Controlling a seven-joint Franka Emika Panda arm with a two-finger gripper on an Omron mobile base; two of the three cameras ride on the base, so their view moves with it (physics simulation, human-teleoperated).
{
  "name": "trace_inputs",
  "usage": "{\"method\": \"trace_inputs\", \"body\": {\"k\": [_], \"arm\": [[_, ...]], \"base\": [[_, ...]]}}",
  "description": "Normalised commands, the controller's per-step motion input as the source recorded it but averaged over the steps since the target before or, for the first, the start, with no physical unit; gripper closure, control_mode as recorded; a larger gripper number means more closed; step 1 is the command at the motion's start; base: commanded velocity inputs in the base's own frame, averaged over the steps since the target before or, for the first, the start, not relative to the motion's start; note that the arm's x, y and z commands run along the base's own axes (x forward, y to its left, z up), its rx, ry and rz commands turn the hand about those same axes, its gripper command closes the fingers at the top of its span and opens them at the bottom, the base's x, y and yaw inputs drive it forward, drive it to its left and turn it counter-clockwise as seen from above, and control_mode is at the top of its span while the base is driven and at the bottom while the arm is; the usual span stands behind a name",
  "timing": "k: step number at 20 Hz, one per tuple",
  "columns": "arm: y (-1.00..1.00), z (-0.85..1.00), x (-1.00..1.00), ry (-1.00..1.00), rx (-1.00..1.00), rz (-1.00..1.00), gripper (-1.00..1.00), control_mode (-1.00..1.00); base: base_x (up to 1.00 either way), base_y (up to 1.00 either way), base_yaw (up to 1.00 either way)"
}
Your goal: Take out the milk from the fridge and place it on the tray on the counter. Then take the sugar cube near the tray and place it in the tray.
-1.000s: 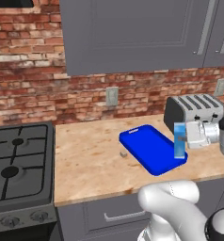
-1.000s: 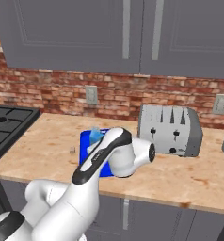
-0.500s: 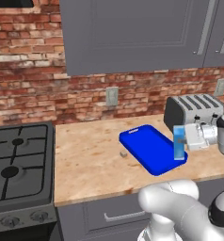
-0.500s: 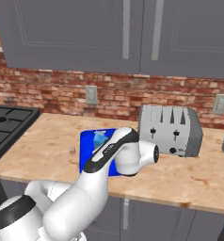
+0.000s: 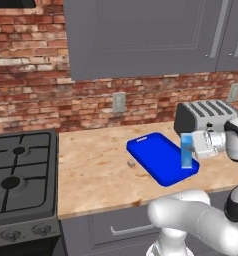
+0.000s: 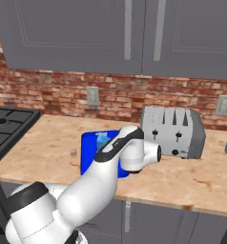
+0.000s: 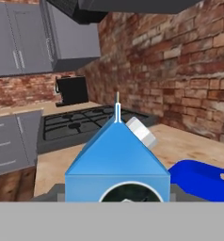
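now claw [image 5: 190, 149] holds milk [image 5: 186, 150] over tray [image 5: 158, 157]

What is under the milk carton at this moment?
The milk carton is held upright over the near right corner of the blue tray. The tray lies on the wooden counter. Whether the carton already touches the tray cannot be seen.

**No readable text anywhere**

You find no lettering, brand, number or sign to read. The milk [image 7: 117, 164] at the bottom centre of the hand view shows a blue face with a round, white-edged dark picture, and the toaster [image 6: 172, 130] at centre right of the right base view is unmarked.
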Motion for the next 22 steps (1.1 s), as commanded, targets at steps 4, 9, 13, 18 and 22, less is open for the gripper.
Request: {"method": "trace_inputs", "body": {"k": [4,9,13,18,22], "arm": [[-0.04,-0.16,0.42,0.00,0.00,0.02,1.00,-1.00],[-0.07,-0.32,0.25,0.00,0.00,0.03,1.00,-1.00],[-0.09,-0.38,0.16,0.00,0.00,0.05,1.00,-1.00],[-0.12,-0.24,0.12,0.00,0.01,0.05,1.00,-1.00],[-0.14,-0.13,0.13,0.00,0.03,0.04,1.00,-1.00]], "base": [[0.00,0.00,0.00],[0.00,0.00,0.00],[0.00,0.00,0.00],[0.00,0.00,0.00],[0.00,0.00,0.00]]}}
